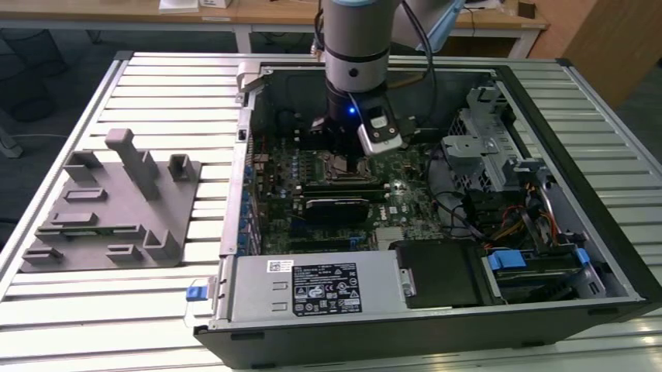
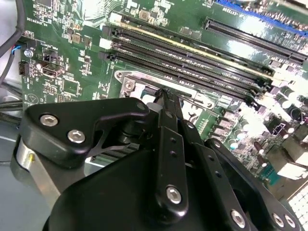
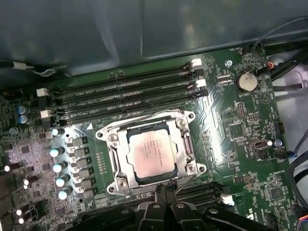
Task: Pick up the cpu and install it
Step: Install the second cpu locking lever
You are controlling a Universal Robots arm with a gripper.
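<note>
In the exterior view my arm (image 1: 357,46) reaches down into the open computer case (image 1: 435,325), with my claw (image 1: 346,147) low over the green motherboard (image 1: 414,205) near its far side; a grey fixture (image 1: 108,205) sits on the slatted table (image 1: 62,325) at the exterior view's left, apart from the case. In the second wrist view my black fingers (image 2: 166,139) seem to meet at their tips just above the metal socket frame (image 2: 132,84), beside the long memory slots (image 2: 192,62), though I cannot tell for sure whether they are together. In the first wrist view the cpu (image 3: 153,155) lies flat inside the socket frame (image 3: 185,144), silvery top up, with my claw (image 3: 163,192) just beside its near edge, not gripping it.
</note>
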